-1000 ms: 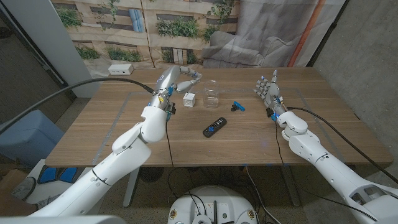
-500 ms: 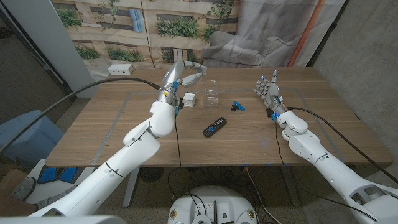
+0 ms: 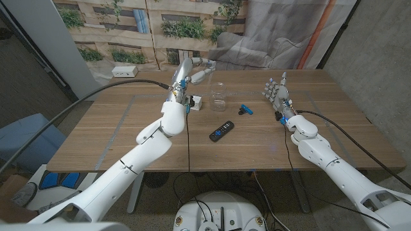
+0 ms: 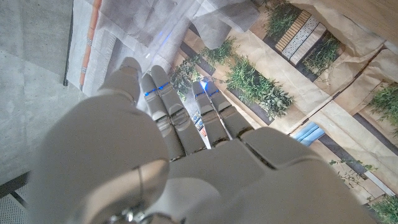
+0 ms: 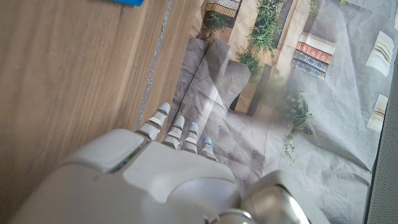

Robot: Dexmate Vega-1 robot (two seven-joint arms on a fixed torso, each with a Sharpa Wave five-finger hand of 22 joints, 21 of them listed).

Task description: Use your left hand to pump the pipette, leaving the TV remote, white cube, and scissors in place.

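Notably, no brand, label or writing can be read on any item. The left robot hand (image 3: pixel 194 69) is raised above the far part of the bench (image 3: pixel 128 135), its fingers (image 3: pixel 207 64) curled forward and apart, holding the pipette; it hangs just to the left of and above the clear pipette container (image 3: pixel 219 94). In the left wrist view the left robot hand (image 4: pixel 186 162) shows its back, fingers (image 4: pixel 166 109) extended side by side. The white cube (image 3: pixel 196 102) sits just left of the container, partly behind the left forearm. The blue-handled scissors (image 3: pixel 246 109) lie just right of the container. The TV remote (image 3: pixel 221 131) lies nearer the robot than the container, slightly right. The right robot hand (image 3: pixel 277 92) stands upright well to the right of the container, fingers spread, empty. In the right wrist view the right robot hand (image 5: pixel 155 180) is beside the bench surface.
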